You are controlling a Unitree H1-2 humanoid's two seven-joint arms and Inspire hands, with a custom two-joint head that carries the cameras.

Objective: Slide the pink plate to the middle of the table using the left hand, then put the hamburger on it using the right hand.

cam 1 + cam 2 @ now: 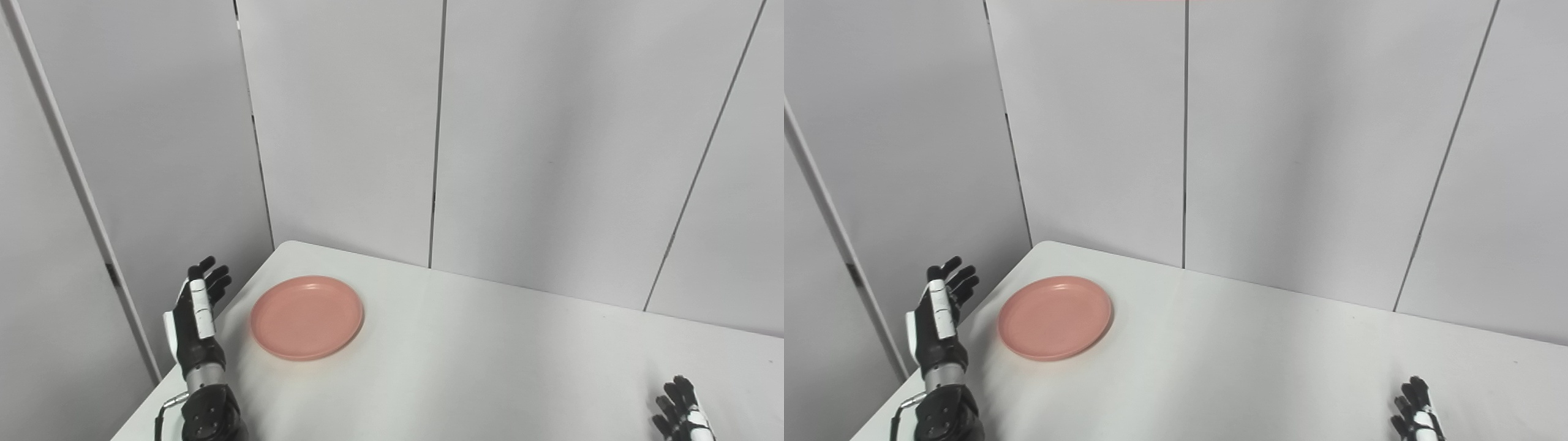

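1. The pink plate [306,316] lies flat on the white table [490,361], near the table's far left corner; it is bare, with nothing on it; its rim is whole and round, and it casts a faint shadow on the near side.
2. The left robot hand [197,312] stands upright at the table's left edge, just beside the plate but apart from it; its fingers [211,275] point up and away, spread and straight; it holds nothing; the black and white palm side faces toward the plate, and the metal wrist below it runs into the dark forearm at the bottom edge of the picture.
3. The right robot hand [683,410] shows only partly at the bottom right corner, above the near right part of the table; its fingers [1412,395] are slightly curled and apart; it holds nothing that can be seen; it is well apart from the plate.
4. The hamburger is not visible in either view.
5. Behind the table stand pale grey wall panels [343,122] with dark vertical seams between them; a lighter strip runs slantwise down the left side.
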